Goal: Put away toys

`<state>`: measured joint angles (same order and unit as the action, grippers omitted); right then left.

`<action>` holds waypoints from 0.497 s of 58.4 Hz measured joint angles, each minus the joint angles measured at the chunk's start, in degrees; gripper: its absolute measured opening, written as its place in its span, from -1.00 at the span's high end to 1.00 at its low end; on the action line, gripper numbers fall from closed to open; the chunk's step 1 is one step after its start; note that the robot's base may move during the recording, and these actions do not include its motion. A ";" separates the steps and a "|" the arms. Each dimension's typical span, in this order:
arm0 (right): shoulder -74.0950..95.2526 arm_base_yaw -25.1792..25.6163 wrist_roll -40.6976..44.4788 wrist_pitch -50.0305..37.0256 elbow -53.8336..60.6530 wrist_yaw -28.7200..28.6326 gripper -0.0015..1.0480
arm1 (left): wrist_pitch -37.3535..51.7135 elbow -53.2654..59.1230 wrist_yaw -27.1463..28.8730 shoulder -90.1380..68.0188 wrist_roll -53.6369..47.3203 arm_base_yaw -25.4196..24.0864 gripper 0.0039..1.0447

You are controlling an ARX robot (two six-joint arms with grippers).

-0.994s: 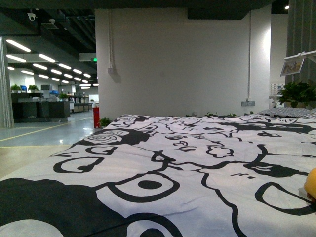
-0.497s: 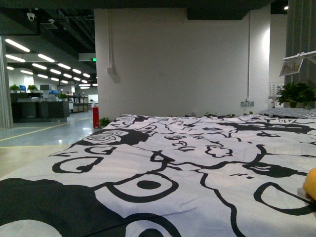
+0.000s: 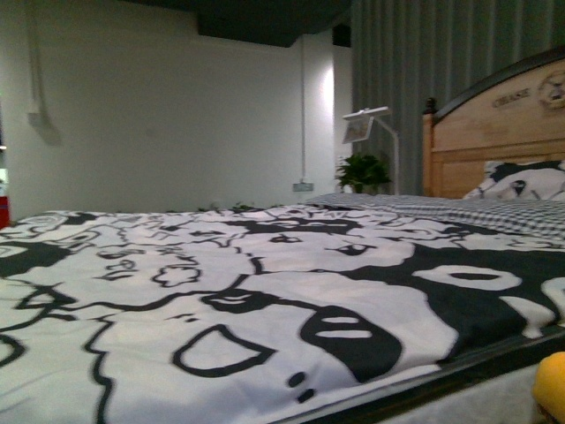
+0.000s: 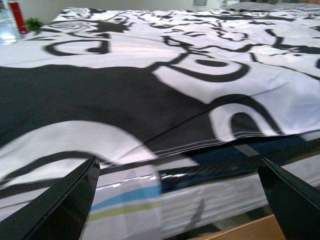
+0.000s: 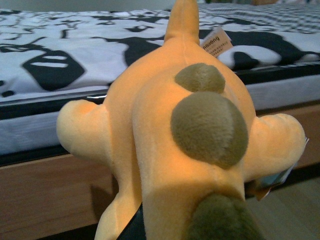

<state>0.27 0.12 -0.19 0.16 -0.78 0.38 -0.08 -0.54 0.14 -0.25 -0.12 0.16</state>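
R gripper (image 5: 134,226) is seen only as a dark sliver under the toy (image 5: 175,135). The fingers are hidden, but the toy is held clear of the floor (image 5: 287,210), so the jaws are taken as clamped on it. The toy fills the R wrist view: orange plush w/ three olive spots on the back, stubby limbs out to both sides, a paper tag (image 5: 216,40) at its far end. Just beyond it lies the bed's wood rail (image 5: 45,195), w/ the b/w quilt (image 5: 50,55) above. L gripper (image 4: 177,161) is spread wide, nothing btwn its fingers (image 4: 60,205); the quilt edge and mattress (image 4: 210,200) side lie just ahead of it. In the front view a bit of the toy is caught low on the R, below the bed edge. Farther off, a headboard (image 3: 494,132), pillow (image 3: 525,181) and plant (image 3: 364,170) are seen.
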 joint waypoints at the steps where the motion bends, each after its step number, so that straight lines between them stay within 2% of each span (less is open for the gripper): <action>1: 0.00 -0.02 0.00 0.00 0.00 -0.20 0.84 | 0.00 0.00 0.02 0.00 0.00 0.00 -0.89; 29: 0.02 -0.04 0.00 0.02 0.00 -0.50 0.84 | 0.02 0.00 -0.11 0.00 0.00 0.00 -0.89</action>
<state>0.30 0.08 -0.19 0.19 -0.78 -0.12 -0.05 -0.54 0.03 -0.25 -0.12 0.16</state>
